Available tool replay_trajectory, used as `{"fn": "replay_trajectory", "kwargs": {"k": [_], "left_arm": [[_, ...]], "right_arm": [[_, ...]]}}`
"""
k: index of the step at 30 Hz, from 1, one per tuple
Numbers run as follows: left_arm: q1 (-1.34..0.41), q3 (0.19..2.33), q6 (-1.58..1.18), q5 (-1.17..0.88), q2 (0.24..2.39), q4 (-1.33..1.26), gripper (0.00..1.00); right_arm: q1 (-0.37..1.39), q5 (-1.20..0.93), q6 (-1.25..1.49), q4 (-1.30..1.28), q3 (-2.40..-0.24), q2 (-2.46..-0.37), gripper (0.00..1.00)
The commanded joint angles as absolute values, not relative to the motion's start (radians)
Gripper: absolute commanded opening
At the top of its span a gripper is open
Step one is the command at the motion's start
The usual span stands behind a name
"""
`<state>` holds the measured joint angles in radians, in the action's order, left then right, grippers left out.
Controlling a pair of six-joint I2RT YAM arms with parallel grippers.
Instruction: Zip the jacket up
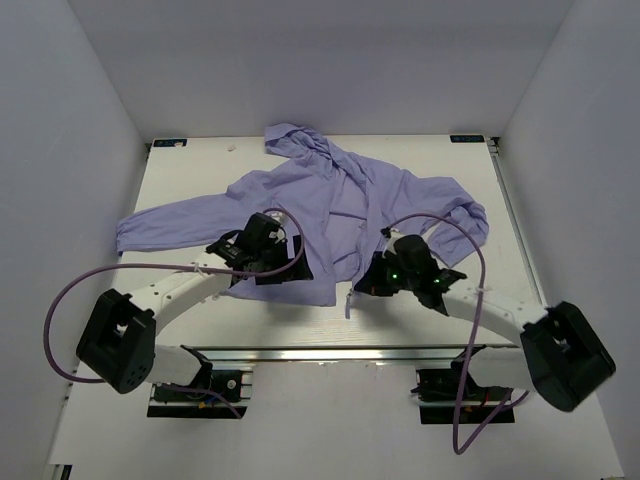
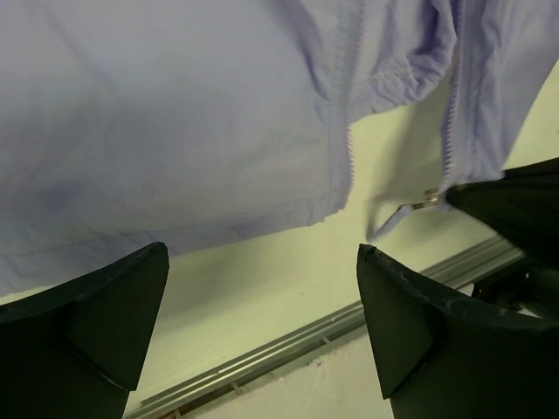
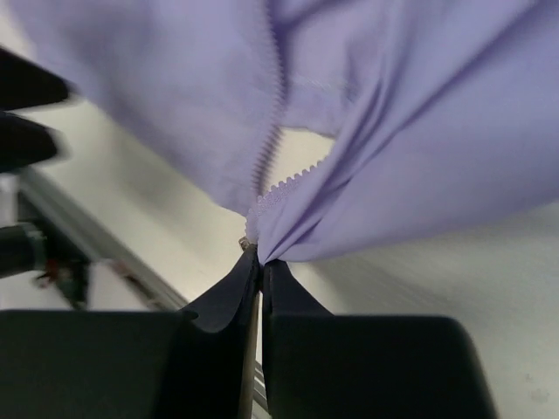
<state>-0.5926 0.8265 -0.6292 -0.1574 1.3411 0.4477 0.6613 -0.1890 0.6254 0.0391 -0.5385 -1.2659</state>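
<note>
Nearest, at the lower centre of the right wrist view, the right jaws are pressed together on the bottom corner of the thin lavender hooded jacket (image 3: 419, 148), just where one row of pale zipper teeth (image 3: 293, 182) ends. The pinch takes only a sliver of soft cloth. My worry is that a pull toward the far side would slide the corner out, or drag the whole garment across the cream bench (image 1: 190, 175) instead of tensioning the zipper.

In the left wrist view the left jaws stand wide apart at the lower corners of the frame, holding nothing. The other front panel's hem lies just ahead of them, and that panel's zipper edge (image 2: 343, 131) runs beyond it at upper centre. Closing there would likely catch loose fabric beside the tape, or nothing at all.

The small metal slider (image 2: 430, 197) and its lavender pull tab (image 2: 384, 223) sit at centre right. A wedge of bench shows between the two halves, so the front is open.

Farther off, in the overhead view, the body spreads across mid-frame, with the sleeves out to left and right and the hood (image 1: 295, 138) at top centre.
</note>
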Motion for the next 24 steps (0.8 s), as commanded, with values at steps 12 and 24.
{"fn": "replay_trajectory", "kwargs": {"k": [12,24], "left_arm": [[-0.767,0.966,-0.666,-0.088,1.521,0.472,0.96],[-0.896,1.155,-0.721,0.127,1.765,0.65,0.82]], "right_arm": [[0.42,-0.515,0.606,0.216,-0.368,-1.055,0.0],[0.4,-0.416,0.566,0.115,-0.364,-1.016,0.0]]}}
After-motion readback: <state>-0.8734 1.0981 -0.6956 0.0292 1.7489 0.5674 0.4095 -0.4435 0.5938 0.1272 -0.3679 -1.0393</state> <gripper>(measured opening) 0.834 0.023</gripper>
